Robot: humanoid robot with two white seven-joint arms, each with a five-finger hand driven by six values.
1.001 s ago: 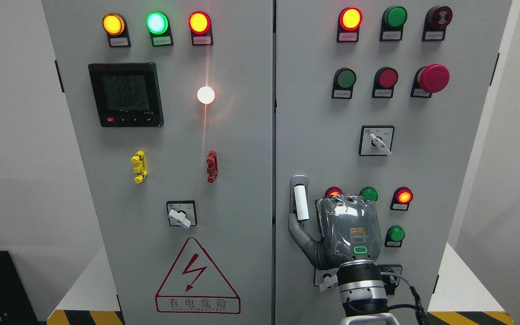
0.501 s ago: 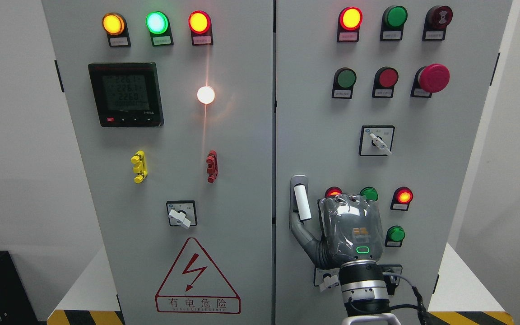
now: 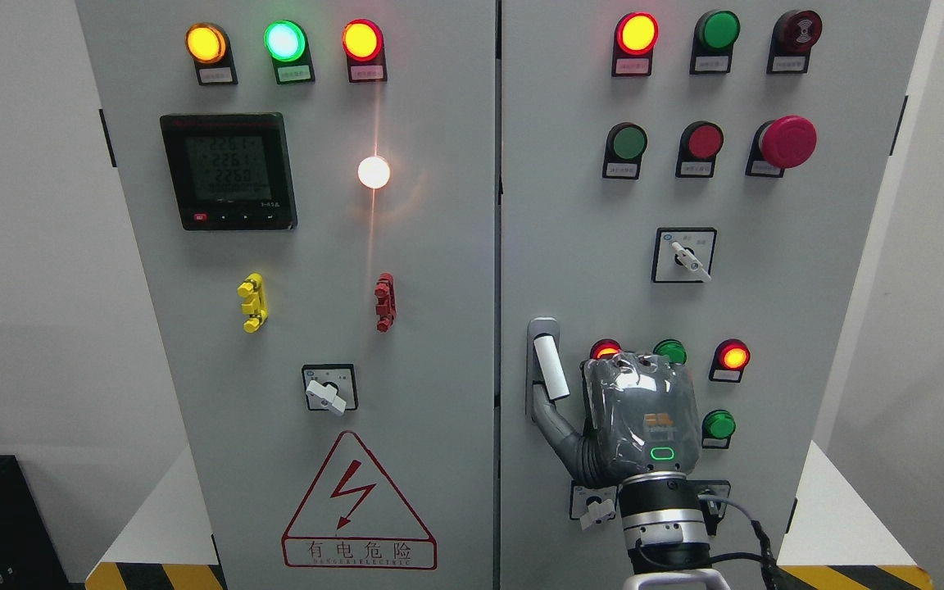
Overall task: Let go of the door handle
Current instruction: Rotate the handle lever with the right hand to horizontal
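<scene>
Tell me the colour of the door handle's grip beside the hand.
White, on a grey mount: the door handle, just left of the right hand, seen in the head view.

Two cabinet doors side by side. Left door (image 3: 439, 328): meter (image 3: 229, 170) upper left, rotary switch (image 3: 329, 388) low centre, warning triangle (image 3: 358, 504) below it. Right door (image 3: 808, 287): door handle (image 3: 546, 365) at its left edge, right hand (image 3: 642, 414) just right of it, thumb (image 3: 555, 426) beneath the handle, selector switch (image 3: 684, 256) above.

Head cam faces cabinet doors (image 3: 406, 246) straight-on, close up.
</scene>
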